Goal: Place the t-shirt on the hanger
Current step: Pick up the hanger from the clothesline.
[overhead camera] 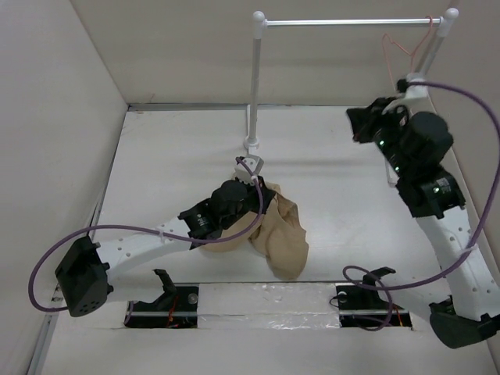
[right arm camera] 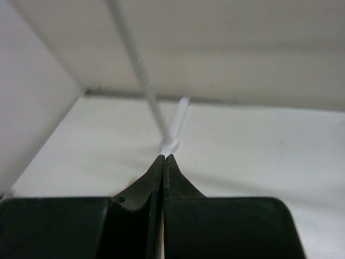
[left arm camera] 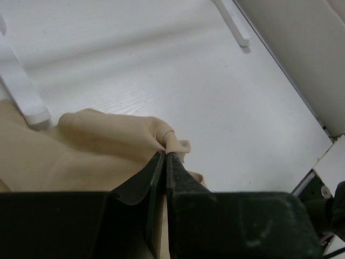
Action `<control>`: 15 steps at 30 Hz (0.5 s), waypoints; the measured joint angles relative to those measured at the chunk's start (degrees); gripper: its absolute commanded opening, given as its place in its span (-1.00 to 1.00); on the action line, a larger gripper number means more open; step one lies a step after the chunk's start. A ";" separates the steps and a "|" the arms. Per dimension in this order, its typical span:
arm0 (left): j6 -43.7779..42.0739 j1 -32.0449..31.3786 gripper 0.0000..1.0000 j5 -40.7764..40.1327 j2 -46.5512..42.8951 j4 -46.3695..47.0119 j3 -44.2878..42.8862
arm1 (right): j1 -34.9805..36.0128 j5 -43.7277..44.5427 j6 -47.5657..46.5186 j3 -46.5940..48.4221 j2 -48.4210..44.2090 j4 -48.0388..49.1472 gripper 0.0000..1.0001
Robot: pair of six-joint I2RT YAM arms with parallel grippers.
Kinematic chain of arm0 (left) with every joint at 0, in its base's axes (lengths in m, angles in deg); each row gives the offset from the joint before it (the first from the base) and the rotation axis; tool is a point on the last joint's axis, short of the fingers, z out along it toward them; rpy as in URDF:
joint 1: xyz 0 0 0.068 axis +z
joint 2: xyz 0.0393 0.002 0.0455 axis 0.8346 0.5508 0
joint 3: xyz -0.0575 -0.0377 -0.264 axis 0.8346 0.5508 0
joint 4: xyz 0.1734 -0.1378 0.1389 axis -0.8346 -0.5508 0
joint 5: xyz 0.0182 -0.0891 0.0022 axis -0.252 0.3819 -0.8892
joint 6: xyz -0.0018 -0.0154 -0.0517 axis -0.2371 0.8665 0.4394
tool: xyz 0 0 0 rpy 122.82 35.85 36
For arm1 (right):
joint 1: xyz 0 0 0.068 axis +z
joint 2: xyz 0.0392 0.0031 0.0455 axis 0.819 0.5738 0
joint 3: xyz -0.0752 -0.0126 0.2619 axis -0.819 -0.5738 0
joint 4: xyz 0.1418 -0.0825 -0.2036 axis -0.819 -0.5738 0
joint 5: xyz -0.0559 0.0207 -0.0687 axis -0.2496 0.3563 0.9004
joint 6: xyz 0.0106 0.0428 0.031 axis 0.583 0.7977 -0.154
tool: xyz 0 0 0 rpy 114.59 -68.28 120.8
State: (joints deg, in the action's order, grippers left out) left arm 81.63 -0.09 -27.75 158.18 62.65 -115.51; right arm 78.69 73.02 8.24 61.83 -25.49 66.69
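The tan-beige t-shirt (overhead camera: 283, 234) lies bunched on the white table, just right of my left arm. My left gripper (overhead camera: 264, 195) is shut on a fold of the t-shirt's ribbed edge (left arm camera: 169, 141), which pokes out past the fingertips. The rest of the cloth spreads to the left in the left wrist view (left arm camera: 81, 151). The thin pink-red hanger (overhead camera: 396, 47) hangs from the right end of the rack's bar, far from the shirt. My right gripper (overhead camera: 359, 125) is shut and empty, held above the table below the hanger. It also shows in the right wrist view (right arm camera: 163, 157).
The white-and-metal rack (overhead camera: 351, 22) stands at the back, and its left post (overhead camera: 256, 78) and foot (overhead camera: 251, 144) are just behind my left gripper. The foot shows in the left wrist view (left arm camera: 24, 94). Walls close in the left, back and right sides.
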 measured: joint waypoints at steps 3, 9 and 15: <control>0.35 0.00 -1.00 0.63 -1.68 -0.17 2.23 | -11.56 -0.83 -0.81 9.88 4.42 -0.07 -1.00; 0.22 -0.39 -1.00 2.19 -4.33 0.39 3.54 | -31.01 -3.80 1.46 20.48 13.90 -0.24 0.03; -0.07 -0.39 -1.00 4.42 -5.07 1.75 5.27 | -37.29 -4.48 2.01 21.09 21.29 -1.40 0.56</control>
State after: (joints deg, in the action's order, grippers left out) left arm 81.57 -0.48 -23.34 153.11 64.40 -110.24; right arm 41.40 68.53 10.25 82.92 -4.20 65.29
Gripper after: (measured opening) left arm 0.007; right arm 0.778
